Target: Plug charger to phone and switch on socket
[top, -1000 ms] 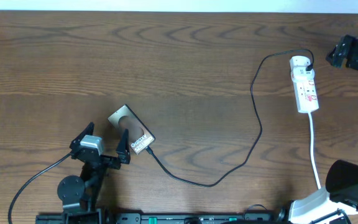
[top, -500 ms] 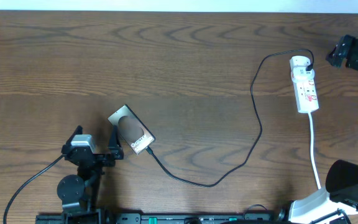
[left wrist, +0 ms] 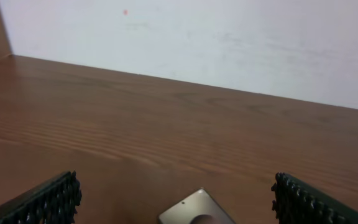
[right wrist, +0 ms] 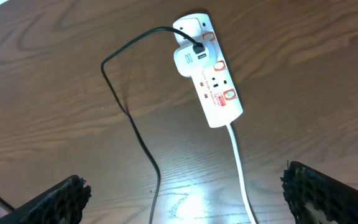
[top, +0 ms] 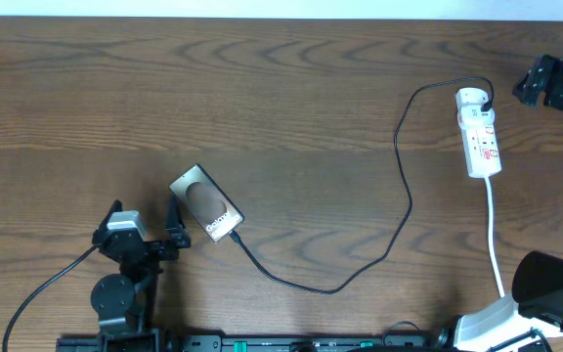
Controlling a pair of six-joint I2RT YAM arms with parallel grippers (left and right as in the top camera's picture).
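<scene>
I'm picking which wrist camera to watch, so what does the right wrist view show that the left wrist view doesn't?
Only right wrist: the socket with a white adapter plugged in, the charger leading away, a white cord. Only left wrist: a pale wall. Both: a corner of the phone, the table and wide-spread fingers.

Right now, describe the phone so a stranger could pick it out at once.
Look at the left half of the wooden table, about midway between front and back, beside the open left pincer. The phone lies flat, set at a slant. It is the only silvery-brown slab with a dark oval and white Galaxy lettering, unlike the white socket far right and the thin black charger between them.
</scene>
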